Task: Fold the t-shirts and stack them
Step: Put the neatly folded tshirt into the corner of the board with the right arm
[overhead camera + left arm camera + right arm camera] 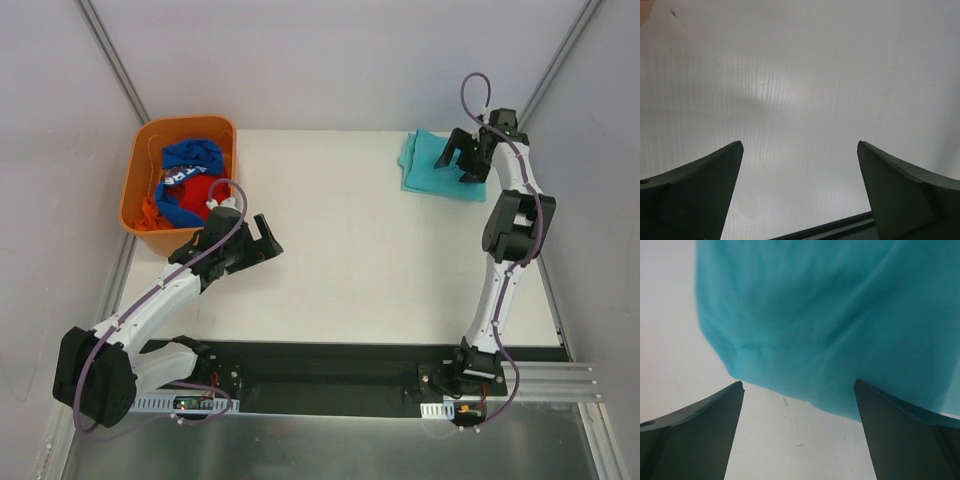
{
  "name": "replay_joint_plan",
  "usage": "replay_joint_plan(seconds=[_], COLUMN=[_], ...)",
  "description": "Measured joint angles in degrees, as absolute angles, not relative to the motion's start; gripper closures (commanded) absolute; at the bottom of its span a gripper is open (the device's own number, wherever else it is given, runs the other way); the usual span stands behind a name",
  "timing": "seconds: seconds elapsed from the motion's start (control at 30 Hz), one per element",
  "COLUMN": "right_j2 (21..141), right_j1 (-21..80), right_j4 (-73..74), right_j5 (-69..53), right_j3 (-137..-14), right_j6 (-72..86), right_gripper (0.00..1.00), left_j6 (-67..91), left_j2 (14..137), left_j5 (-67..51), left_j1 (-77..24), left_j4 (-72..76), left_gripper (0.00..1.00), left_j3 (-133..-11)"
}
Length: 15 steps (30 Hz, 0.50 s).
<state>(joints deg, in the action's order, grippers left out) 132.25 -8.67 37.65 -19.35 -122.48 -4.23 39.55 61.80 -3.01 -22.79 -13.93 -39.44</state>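
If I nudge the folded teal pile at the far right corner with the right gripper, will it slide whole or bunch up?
Likely bunches: the teal pile shows soft creases and a rounded edge, so it looks limp. Layer edges sit offset on the left, so the top may shift separately. Lifted by the open right gripper, it would probably droop.

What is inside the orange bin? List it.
In the bin, a blue garment with white lettering, a red garment and an orange garment show; anything beneath them is hidden.
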Motion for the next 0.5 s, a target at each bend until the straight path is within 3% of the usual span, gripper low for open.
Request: replay_joint_plan(seconds=[0.5], right_j2=[139.57], right_j1=[-11.03], right_j4=[43.05], right_j5=[-17.80], right_j3=[-131.90], right_j6=[-4.40], right_gripper=[0.03], left_j6=[39.31], left_j2=[61.91], left_j5=[-2.96], left_j1=[-22.79], left_j4=[-14.61], left_gripper=[0.01], left_j3=[-40.64])
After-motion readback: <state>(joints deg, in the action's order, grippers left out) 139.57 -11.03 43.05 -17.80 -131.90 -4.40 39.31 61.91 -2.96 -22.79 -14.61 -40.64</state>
